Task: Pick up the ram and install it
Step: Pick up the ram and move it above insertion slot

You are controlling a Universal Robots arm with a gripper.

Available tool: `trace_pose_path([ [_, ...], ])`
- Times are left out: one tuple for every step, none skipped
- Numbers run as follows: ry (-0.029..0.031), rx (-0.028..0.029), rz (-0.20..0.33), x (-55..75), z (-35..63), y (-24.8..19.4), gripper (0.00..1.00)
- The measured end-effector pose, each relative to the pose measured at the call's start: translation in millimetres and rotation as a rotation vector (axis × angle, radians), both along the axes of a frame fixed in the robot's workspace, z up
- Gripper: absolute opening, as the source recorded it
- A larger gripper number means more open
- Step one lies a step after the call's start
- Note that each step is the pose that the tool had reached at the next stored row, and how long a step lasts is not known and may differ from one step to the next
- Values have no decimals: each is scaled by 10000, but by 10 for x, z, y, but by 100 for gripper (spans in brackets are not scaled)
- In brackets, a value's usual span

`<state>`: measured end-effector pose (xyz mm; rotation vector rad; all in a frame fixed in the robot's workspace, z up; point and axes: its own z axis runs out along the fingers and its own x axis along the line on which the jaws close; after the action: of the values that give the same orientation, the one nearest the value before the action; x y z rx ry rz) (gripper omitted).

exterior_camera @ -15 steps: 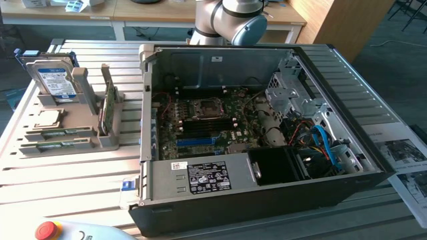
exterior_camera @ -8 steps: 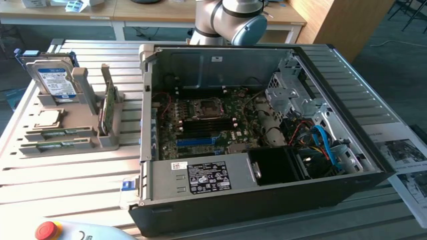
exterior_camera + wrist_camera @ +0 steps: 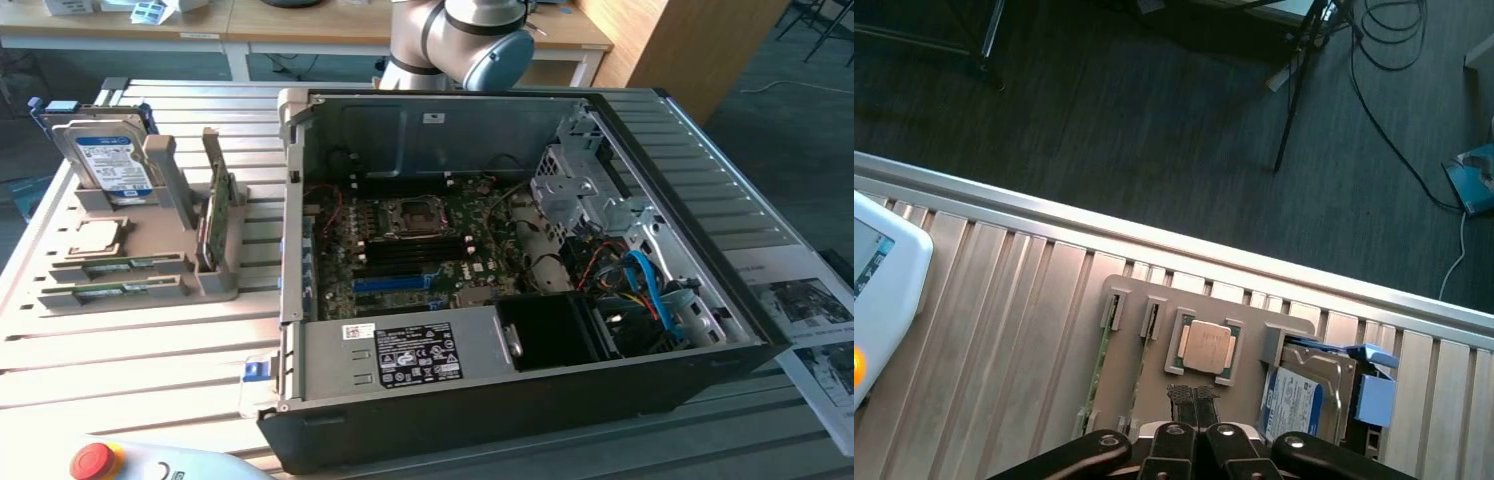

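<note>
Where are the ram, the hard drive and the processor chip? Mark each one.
ram (image 3: 123,266): exterior view, middle of the green stick.
hard drive (image 3: 112,160): exterior view, on its blue label.
processor chip (image 3: 1206,348): wrist view, centre of its metal lid.

Place: a robotics lab or test workshop for computer assembly, as far as I can tell.
Counter: I work over a ribbed metal counter, not household furniture.
Work piece: an opened desktop computer case lies on it, its motherboard bare.
Parts: a grey holder keeps a hard drive, a processor chip and ram sticks in fitted slots.
Safety: a red emergency-stop button sits on a pale handset at the counter's near edge.
Surroundings: wooden desks stand behind my arm; dark carpet with loose cables lies beyond the counter.
Paper: printed sheets lie at the exterior view's right.
</note>
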<state>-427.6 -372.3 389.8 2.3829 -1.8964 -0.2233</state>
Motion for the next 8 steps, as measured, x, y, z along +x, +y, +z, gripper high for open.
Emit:
trace_pose_path([
  [-1,0,0,0,0,0,10],
  [-3,0,0,0,0,0,10],
  [-13,-3,1,0,-1,0,10],
  [-39,-19,0,-1,-2,3,10],
  [-74,-58,-1,-2,0,8,10],
  [-120,-121,0,-3,1,15,10],
  [-176,-196,1,-5,0,23,10],
  [-240,-275,2,-7,0,30,10],
])
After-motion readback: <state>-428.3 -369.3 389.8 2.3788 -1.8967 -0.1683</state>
